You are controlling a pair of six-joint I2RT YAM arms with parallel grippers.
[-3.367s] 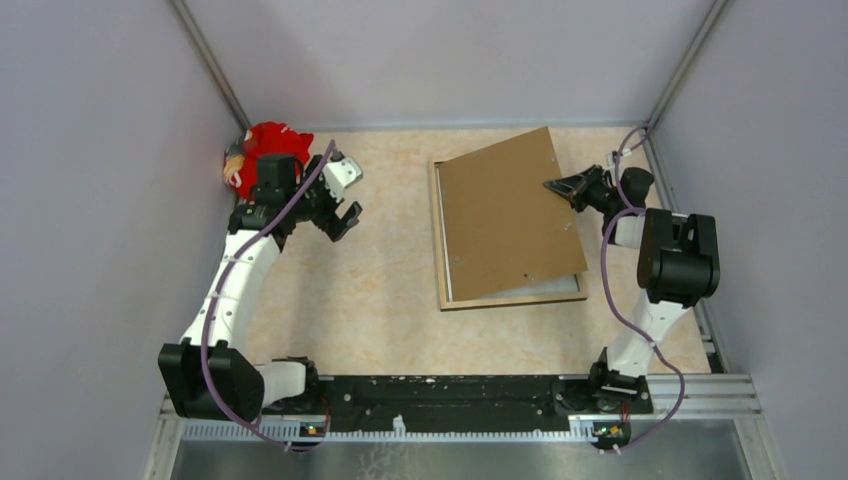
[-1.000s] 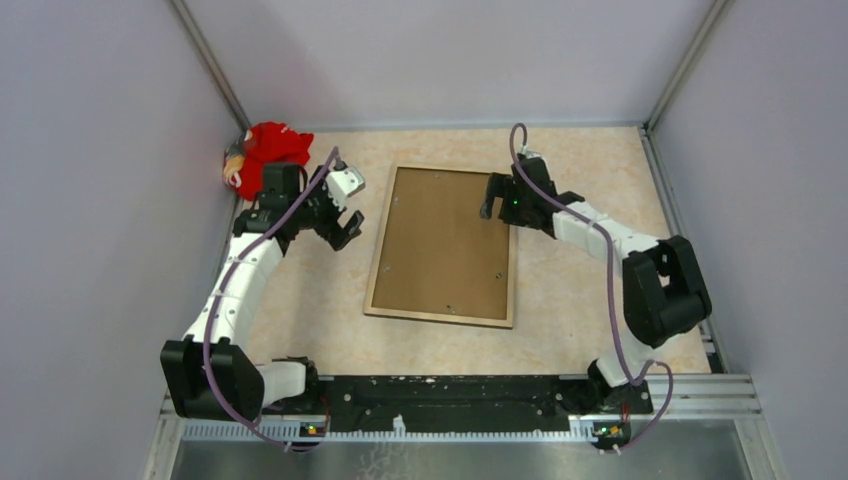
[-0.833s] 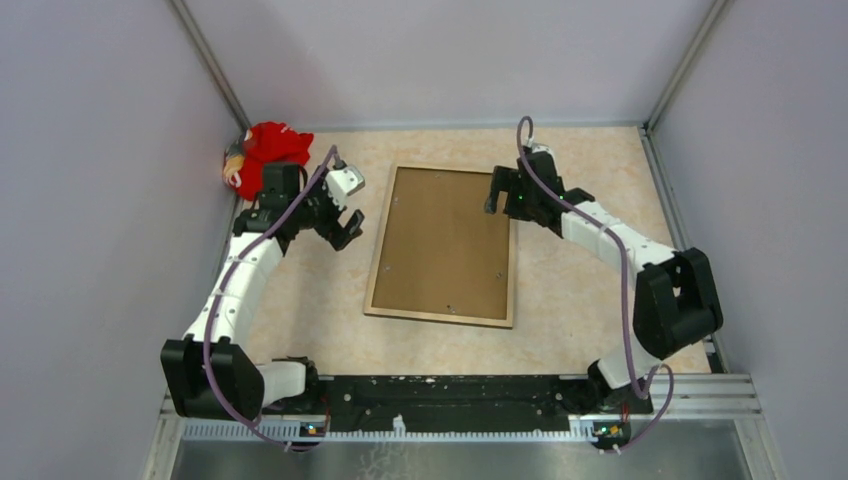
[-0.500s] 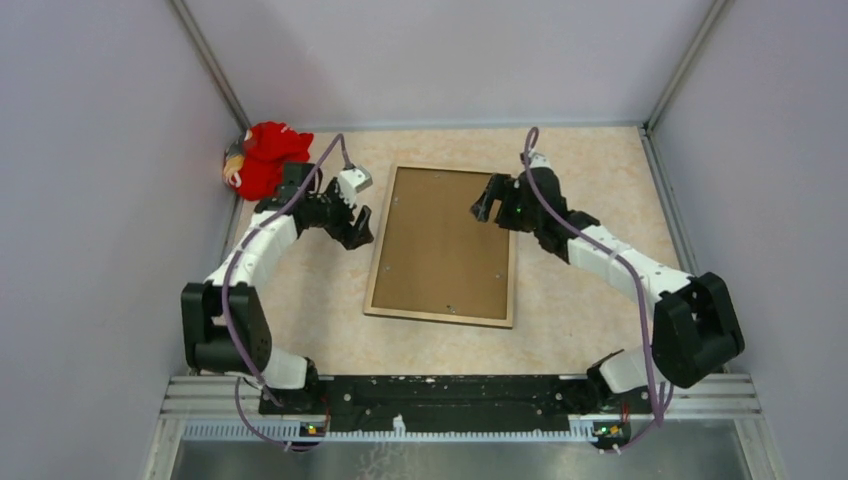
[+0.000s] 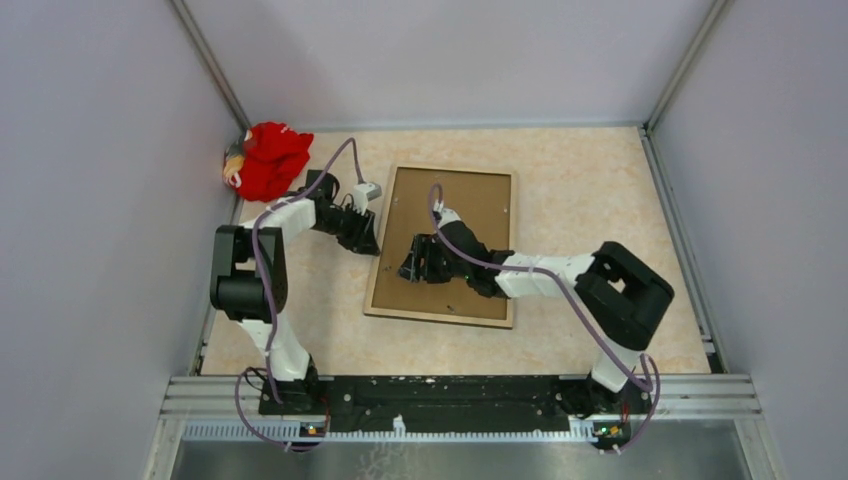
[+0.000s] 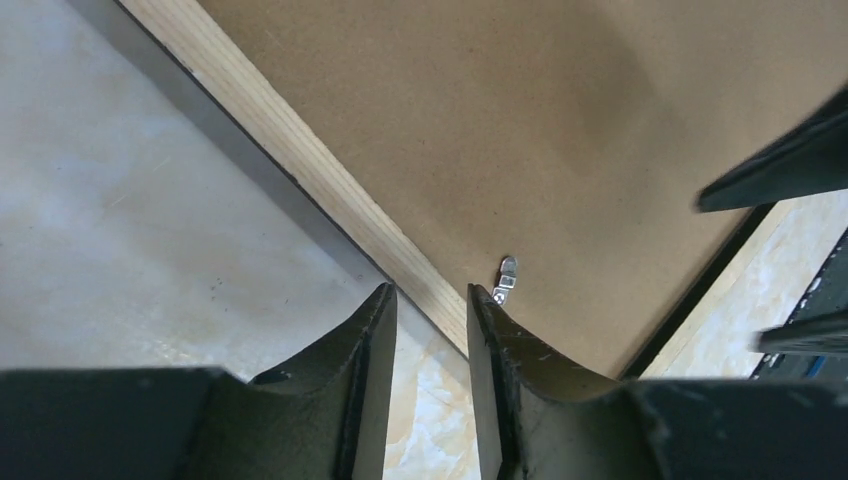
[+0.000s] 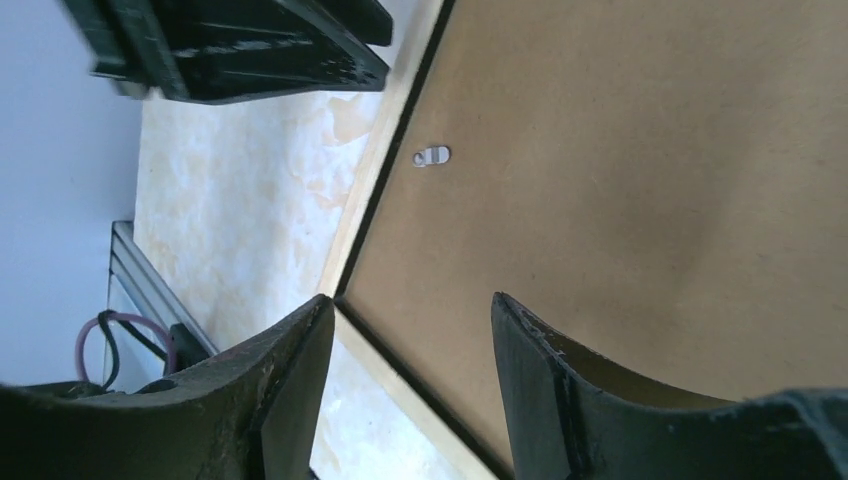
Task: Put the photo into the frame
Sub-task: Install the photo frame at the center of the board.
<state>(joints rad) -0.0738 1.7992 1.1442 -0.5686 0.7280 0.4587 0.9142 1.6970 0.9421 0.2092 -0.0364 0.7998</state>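
Note:
The frame (image 5: 440,317) lies face down on the table, tan wood rim up, and the brown backing board (image 5: 475,205) sits flat inside it. The photo is hidden. My left gripper (image 5: 372,240) is at the frame's left edge. In the left wrist view its jaws (image 6: 430,295) stand a narrow gap apart over the rim (image 6: 300,175), next to a metal clip (image 6: 506,280), with nothing between them. My right gripper (image 5: 410,268) hovers over the board near the frame's near-left corner. Its jaws (image 7: 411,300) are open above the board.
A red plush toy (image 5: 268,160) lies in the far left corner against the wall. Grey walls close in the table on three sides. A metal rail (image 5: 440,388) runs along the near edge. A second clip (image 7: 432,156) sits on the board.
Both arms have swung in to the frame's left side and near-left corner, and both grippers have narrowed. Earlier the board lay askew across the frame; now it sits inside the rim.

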